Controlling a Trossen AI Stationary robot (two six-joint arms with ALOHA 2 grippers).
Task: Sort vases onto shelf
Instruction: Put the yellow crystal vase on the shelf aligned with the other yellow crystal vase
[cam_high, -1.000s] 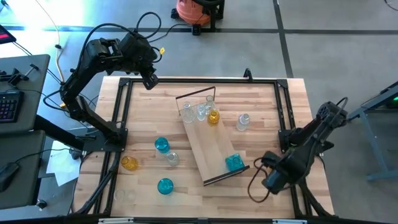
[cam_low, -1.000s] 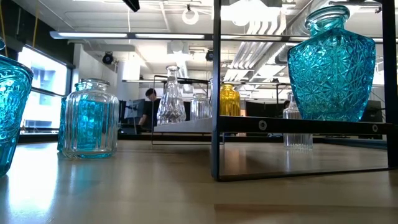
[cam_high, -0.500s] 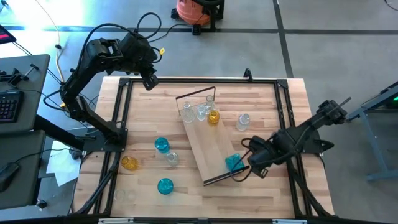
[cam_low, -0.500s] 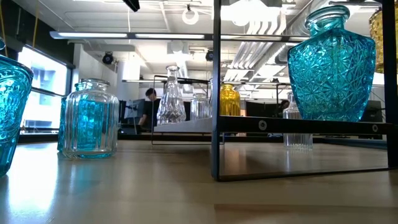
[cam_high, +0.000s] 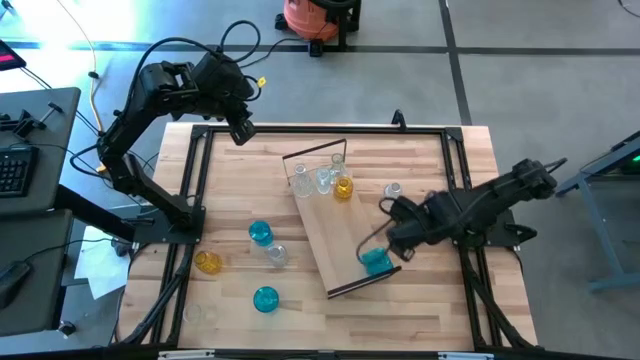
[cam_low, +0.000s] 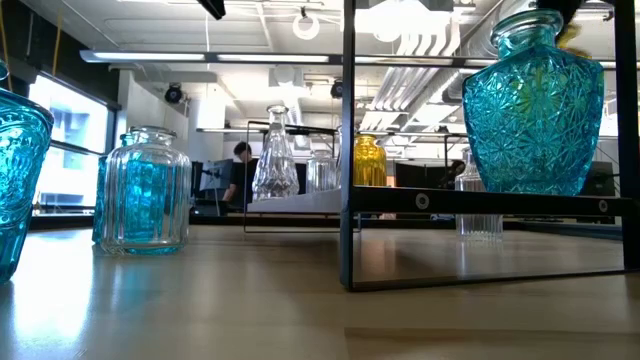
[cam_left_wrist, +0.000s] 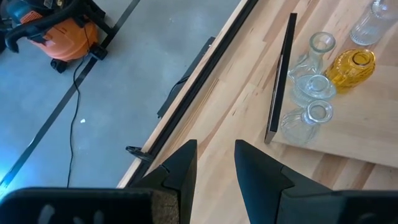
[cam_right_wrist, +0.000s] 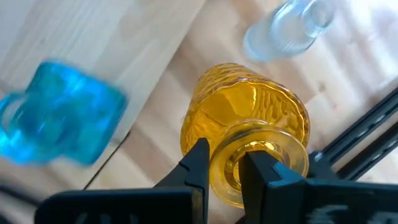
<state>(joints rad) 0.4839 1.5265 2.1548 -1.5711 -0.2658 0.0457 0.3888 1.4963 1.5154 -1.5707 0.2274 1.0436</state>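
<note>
So step: right end effector pinching yellow vase by its rim, above the tabletop, just right of the shelf | left end effector slightly spread, idle at desk corner | next: carry left over the shelf, upright

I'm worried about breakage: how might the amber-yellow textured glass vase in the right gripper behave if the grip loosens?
The amber-yellow textured glass vase is glass, so probably fragile and slippery. The right gripper pinches only its rim, one finger inside the mouth, so it may swing or slip. Its round body would likely roll on the pale-wood tabletop, towards the blue cut-glass vase nearby.
</note>
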